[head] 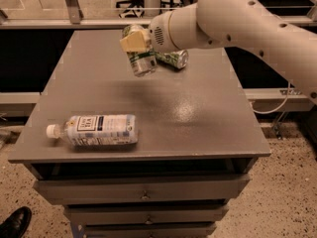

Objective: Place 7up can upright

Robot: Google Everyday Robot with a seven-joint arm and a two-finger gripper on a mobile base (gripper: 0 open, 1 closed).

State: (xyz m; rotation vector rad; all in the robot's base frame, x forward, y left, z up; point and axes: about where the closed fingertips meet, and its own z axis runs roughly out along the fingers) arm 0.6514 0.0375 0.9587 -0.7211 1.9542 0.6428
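My gripper point(136, 42) is over the far middle of the grey table point(148, 103), held above its surface. It is shut on the 7up can point(141, 63), a pale silver can with light green patches. The can hangs nearly upright below the yellowish fingers point(132, 42), its silver bottom end tilted slightly toward the camera. The white arm reaches in from the upper right.
A darker green can point(173, 58) lies on its side just behind and right of the held can. A clear plastic bottle point(94, 130) with a white cap lies on its side near the front left edge. Drawers sit under the tabletop. A black shoe point(12, 222) shows at bottom left.
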